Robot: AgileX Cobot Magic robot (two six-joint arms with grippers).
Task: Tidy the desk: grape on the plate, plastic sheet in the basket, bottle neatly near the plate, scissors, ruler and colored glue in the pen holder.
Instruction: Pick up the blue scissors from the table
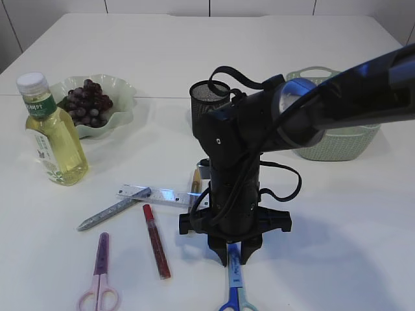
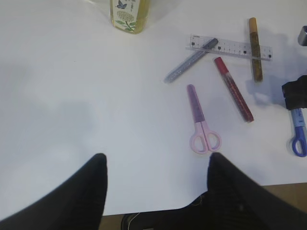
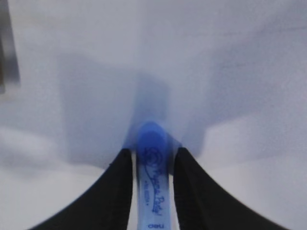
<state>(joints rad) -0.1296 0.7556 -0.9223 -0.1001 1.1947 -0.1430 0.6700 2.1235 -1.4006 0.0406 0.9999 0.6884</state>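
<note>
Grapes (image 1: 87,102) plated; your right gripper (image 1: 234,254) straddles blue scissors (image 1: 235,288), grip unclear; left gripper (image 2: 156,179) spread, empty; ruler (image 1: 159,194), glue sticks (image 1: 156,240), pink scissors (image 1: 99,275) pending.

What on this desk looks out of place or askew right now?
Nothing is spilled or damaged. The loose stationery is scattered: a grey glue pen and a brown one lie crossed over the ruler, and the pink scissors lie apart. The pen holder stands upright.

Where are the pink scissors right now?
The pink scissors lie flat at the table's front left in the exterior view, just left of the red glue stick, untouched by either arm.
</note>
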